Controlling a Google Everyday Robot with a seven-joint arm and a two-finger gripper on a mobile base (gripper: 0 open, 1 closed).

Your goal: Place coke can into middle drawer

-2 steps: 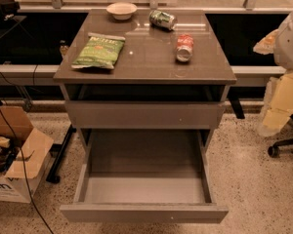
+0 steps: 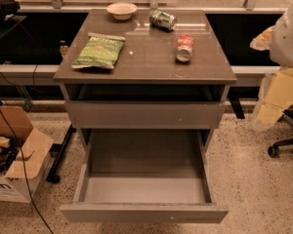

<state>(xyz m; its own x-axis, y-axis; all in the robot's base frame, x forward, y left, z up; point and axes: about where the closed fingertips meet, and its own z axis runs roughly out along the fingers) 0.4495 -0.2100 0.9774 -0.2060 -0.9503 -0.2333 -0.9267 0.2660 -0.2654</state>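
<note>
A box point(image 2: 14, 155) is seen on the floor at left. On the bench point(image 2: 146, 65) a chip bag point(image 2: 98, 50), bowl point(image 2: 121, 9), green can point(image 2: 162, 19) and coke can point(image 2: 184, 48) are laid. The coke can is on its side, right of centre. Below, the drawer point(image 2: 144, 189) is pulled open under a shut front point(image 2: 144, 115). The tool point(image 2: 276, 99) is held off the bench's right side, well apart from the coke can. Its fingers are apart.

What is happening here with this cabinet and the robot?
The coke can lies on its side on the cabinet top, near a green can, a chip bag and a bowl. The middle drawer stands pulled open, without the can in it. The robot's gripper is at the right of the cabinet, apart from everything on it, so the can is not yet picked up.
</note>
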